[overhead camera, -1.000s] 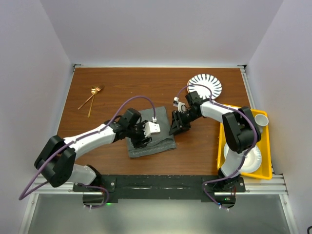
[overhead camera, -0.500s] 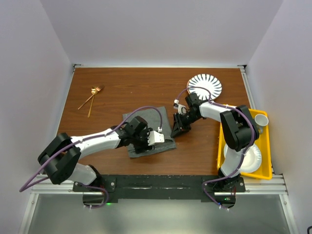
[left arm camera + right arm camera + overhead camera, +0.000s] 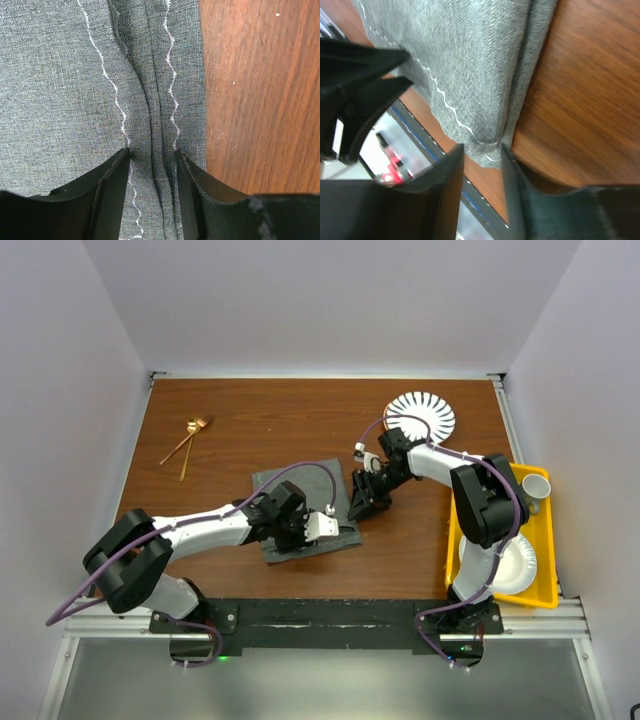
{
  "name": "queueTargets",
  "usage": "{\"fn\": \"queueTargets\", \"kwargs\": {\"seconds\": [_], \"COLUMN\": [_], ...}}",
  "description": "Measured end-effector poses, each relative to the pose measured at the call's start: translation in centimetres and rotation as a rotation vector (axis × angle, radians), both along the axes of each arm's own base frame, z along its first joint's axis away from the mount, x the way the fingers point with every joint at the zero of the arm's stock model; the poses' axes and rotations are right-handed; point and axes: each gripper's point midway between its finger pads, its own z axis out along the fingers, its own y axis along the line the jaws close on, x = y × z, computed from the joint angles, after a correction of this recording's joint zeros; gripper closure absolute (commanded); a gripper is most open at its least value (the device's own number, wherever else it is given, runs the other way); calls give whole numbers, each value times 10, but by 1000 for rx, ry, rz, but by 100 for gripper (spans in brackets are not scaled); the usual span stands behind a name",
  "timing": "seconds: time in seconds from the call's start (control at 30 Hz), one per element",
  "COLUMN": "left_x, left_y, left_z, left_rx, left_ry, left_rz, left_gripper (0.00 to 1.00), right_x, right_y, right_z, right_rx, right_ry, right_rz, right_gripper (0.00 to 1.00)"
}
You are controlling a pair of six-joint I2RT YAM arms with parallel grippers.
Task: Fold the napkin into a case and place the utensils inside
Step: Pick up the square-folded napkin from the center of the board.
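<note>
My two arms crowd the middle of the table [image 3: 250,405] over the napkin [image 3: 290,483], my left gripper [image 3: 345,530] at its near edge and my right gripper [image 3: 362,502] just beside its right edge, leaving little gap between them. The far left corner holds the utensils [image 3: 188,443]. The striped plate [image 3: 422,412] sits at the far edge on the right, and the yellow tray [image 3: 452,530] blocks the right edge; the far middle lies open to me.

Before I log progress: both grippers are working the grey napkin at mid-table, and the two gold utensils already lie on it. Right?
Not quite. The utensils lie on the bare table at its far left, well apart from the napkin, as the top external view shows. Both grippers are indeed at the napkin.
</note>
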Motion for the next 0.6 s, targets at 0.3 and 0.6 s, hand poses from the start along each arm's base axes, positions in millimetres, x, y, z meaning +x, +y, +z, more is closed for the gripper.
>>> {"fn": "queueTargets", "kwargs": {"seconds": [0.3,0.6], "left_x": [-1,0], "left_y": [-2,-4], "left_z": [0,-1], "left_rx": [-1,-9], "left_ry": [-2,0], "left_rz": [-8,-4], "left_gripper": [54,56], "right_x": [-4,-10], "right_y": [5,12], "right_z": [3,1], "right_rx": [-8,-15], "right_ry": [36,52], "right_rz": [-17,-3], "right_gripper": [46,72]}}
